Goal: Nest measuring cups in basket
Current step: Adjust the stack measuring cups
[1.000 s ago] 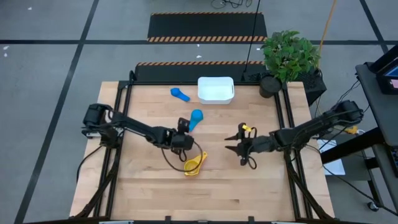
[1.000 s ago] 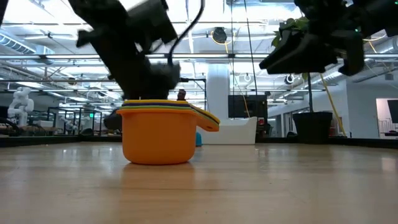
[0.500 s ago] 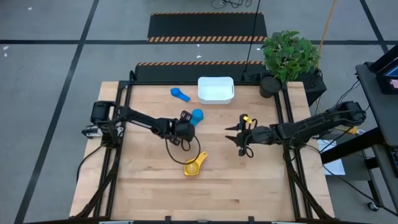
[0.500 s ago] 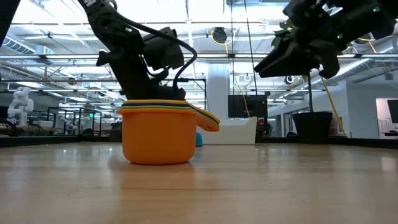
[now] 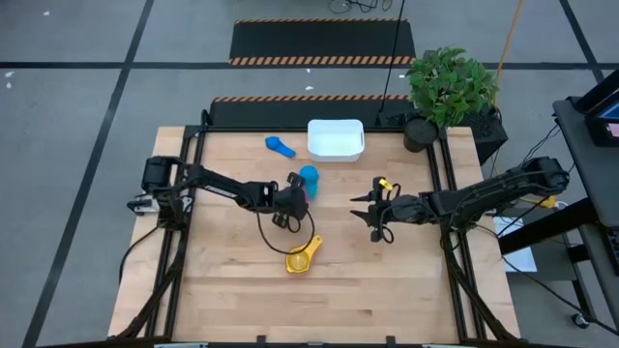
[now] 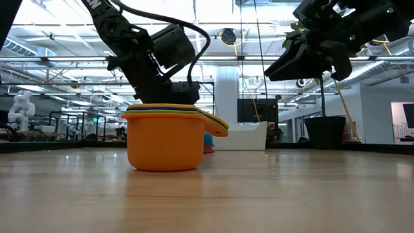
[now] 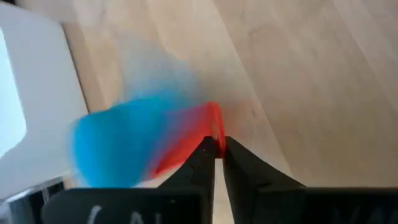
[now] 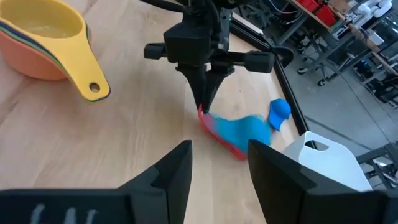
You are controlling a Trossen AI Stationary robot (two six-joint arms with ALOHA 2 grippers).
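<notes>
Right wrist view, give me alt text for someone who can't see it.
The left hand points down at the wooden table, closed on the handle of a red cup, with a light blue cup against it. A stack of yellow and orange cups sits to one side, with a dark blue cup and the white basket beyond; the right hand frames the foreground, open.

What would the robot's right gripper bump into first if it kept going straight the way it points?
Probably the left gripper and the light blue and red cups it is shut on. The right gripper points straight at them across bare table, though the depth is unclear.
</notes>
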